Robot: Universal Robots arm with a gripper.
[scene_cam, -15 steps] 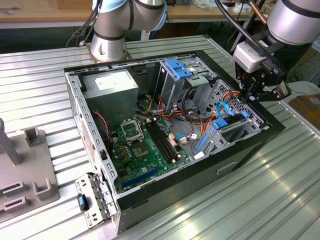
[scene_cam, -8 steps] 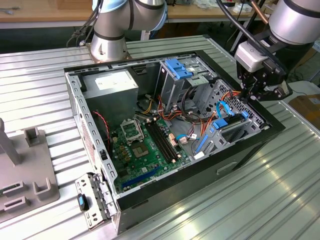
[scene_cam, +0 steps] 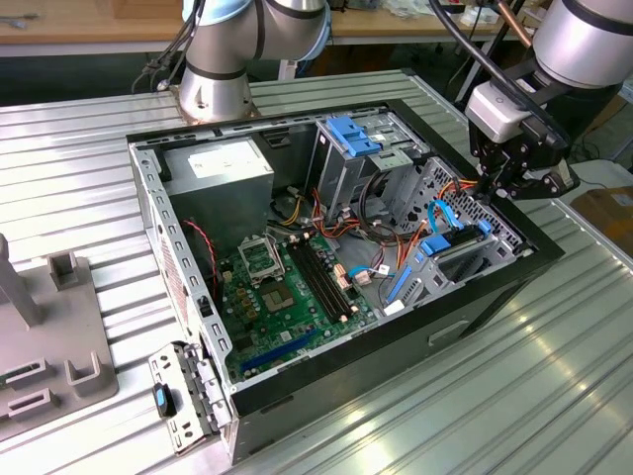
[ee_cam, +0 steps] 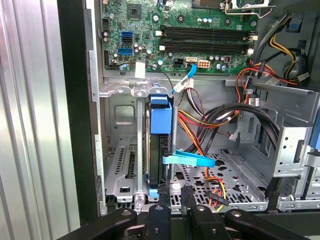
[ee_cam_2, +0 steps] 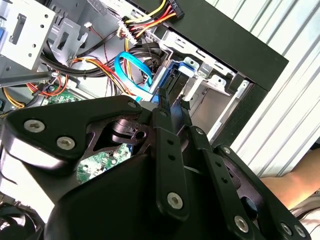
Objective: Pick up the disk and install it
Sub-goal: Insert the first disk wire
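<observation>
The disk stands in the drive bay, beside the motherboard, inside the case.

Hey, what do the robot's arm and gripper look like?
The arm is silver-grey with rounded joints, black cables running along it and a white box at the wrist. The gripper is black, built of jointed links studded with silver screws.

A robotics workshop is indicated. An opened black computer tower case is laid on a ribbed aluminium bench beside a mounted silver-grey robot arm.
</observation>
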